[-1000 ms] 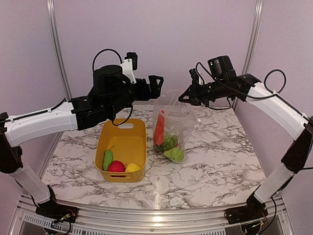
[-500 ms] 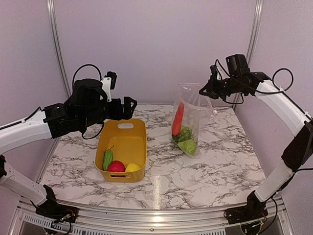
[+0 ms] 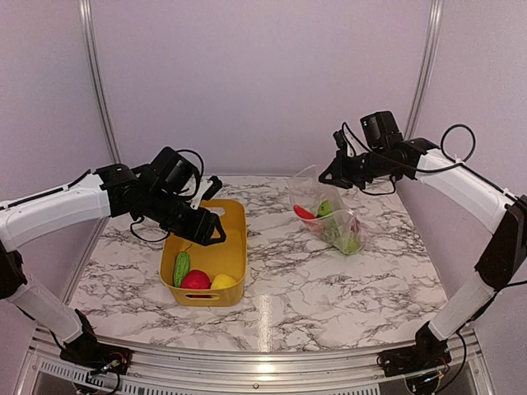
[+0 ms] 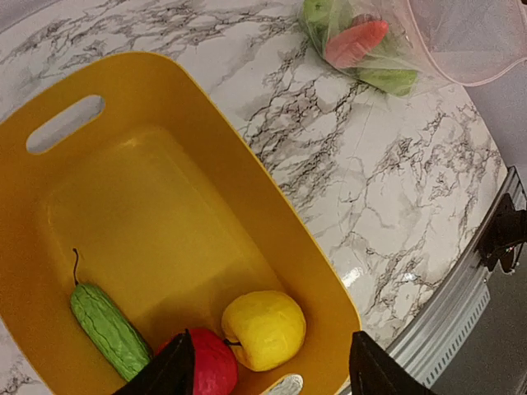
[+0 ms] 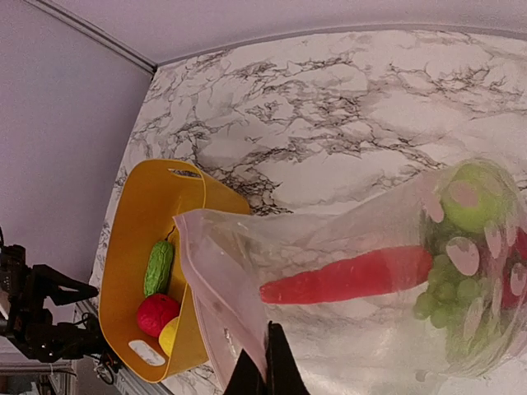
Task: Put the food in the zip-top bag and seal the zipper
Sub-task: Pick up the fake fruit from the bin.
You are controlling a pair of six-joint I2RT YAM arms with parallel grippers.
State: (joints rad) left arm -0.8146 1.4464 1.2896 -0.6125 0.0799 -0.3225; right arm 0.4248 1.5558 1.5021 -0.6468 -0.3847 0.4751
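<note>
Zip-top bag (image 3: 333, 218): thin, clear, crinkly film, by the look of it limp and light, weighted only by its contents. Lying on the table (image 3: 395, 280) to the right of the yellow tub (image 3: 235, 247), well apart from it, belly on the marble and mouth raised. Likely to slump, fold or slide if pushed. Best taken at the firmer rim, along the zipper (image 5: 202, 280), rather than by the film.

Pinched there now by the right end effector (image 5: 265, 354), fingers closed flat on the mouth edge. Long axis of the bag: from the lifted mouth on the side nearer the tub, slanting down and away from the tub to the closed bottom. Mouth gaping toward the tub. Inside, a carrot (image 5: 354, 276) lying along that axis with its thin tip toward the mouth. A green fruit (image 5: 469, 197) and grapes (image 5: 445, 300) bunched at the bottom end.

In the tub's near end: cucumber (image 4: 107, 329), red apple (image 4: 210, 362), lemon (image 4: 263, 329). Judged hard, smooth and light, so apt to roll or squirt from a pinch. Better gripped across the middle. Cucumber roughly lengthwise in the tub, stem toward the far handle slot.

Left end effector (image 4: 274, 374): above the tub's near end, jaws apart and empty, apple and lemon below the gap.
</note>
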